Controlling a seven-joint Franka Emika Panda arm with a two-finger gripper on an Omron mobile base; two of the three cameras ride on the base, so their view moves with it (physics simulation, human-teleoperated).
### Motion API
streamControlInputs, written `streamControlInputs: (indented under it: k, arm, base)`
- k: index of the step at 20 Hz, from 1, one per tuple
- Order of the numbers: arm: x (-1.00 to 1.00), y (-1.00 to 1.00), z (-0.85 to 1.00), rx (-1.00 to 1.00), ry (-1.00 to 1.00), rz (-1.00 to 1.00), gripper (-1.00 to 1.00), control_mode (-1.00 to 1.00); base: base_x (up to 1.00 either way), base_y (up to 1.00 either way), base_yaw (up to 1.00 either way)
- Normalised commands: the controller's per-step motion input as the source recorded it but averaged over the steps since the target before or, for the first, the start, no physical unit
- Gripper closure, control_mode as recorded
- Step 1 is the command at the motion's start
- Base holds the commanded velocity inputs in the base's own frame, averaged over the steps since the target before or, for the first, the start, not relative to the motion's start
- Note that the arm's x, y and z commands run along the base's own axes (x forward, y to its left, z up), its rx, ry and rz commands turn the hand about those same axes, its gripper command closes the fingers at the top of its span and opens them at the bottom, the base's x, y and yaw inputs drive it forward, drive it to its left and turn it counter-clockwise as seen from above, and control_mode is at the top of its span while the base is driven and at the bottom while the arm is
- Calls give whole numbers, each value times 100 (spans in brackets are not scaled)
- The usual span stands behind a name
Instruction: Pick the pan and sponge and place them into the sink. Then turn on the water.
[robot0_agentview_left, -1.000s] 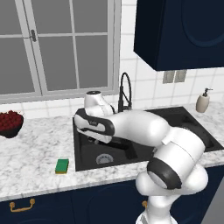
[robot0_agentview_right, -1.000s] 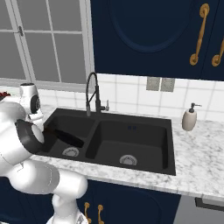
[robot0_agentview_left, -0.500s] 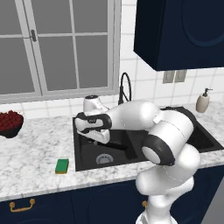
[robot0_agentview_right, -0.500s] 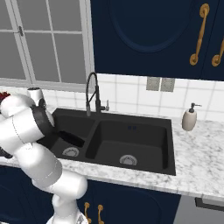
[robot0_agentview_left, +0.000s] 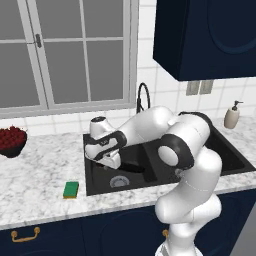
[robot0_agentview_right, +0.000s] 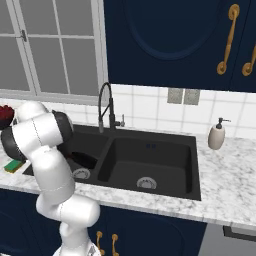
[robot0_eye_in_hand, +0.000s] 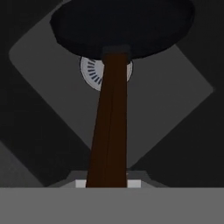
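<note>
We see our claw (robot0_agentview_left: 111, 161) lowered into the left basin of the sink (robot0_agentview_left: 95, 187), clenched on the long reddish-brown handle of the pan (robot0_eye_in_hand: 122, 26). In the hand view that handle (robot0_eye_in_hand: 109, 131) runs straight out from between the fingertips, and the round black pan hangs at its far end, just beyond the claw and over the grey drain (robot0_eye_in_hand: 92, 72), which peeks out from behind the pan's near rim. Whether the pan touches the basin floor we cannot tell.

From the left base view the sponge (robot0_agentview_left: 71, 189) lies on the marble counter (robot0_agentview_left: 40, 170), off to the claw's left and nearer the counter's front edge, just outside the sink's rim (green top, yellow side showing). The faucet (robot0_agentview_left: 142, 95) stands behind the claw, at the back of the sink. The bowl of red fruit (robot0_agentview_left: 11, 141) sits well apart, far to the claw's left, and the soap dispenser (robot0_agentview_left: 232, 115) well away to its right.
</note>
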Motion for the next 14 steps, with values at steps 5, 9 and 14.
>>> streamControlInputs:
  k: [5, 9, 14]
  arm:
    - [25, 1, -24, -1, -2, 0, 100, -100]
    - [23, 0, -13, 0, -1, 1, 100, -100]
    - [29, 0, -20, 0, -3, 3, 100, -100]
  base:
    - [0, 0, 0]
    - [0, 0, 0]
    - [0, 0, 0]
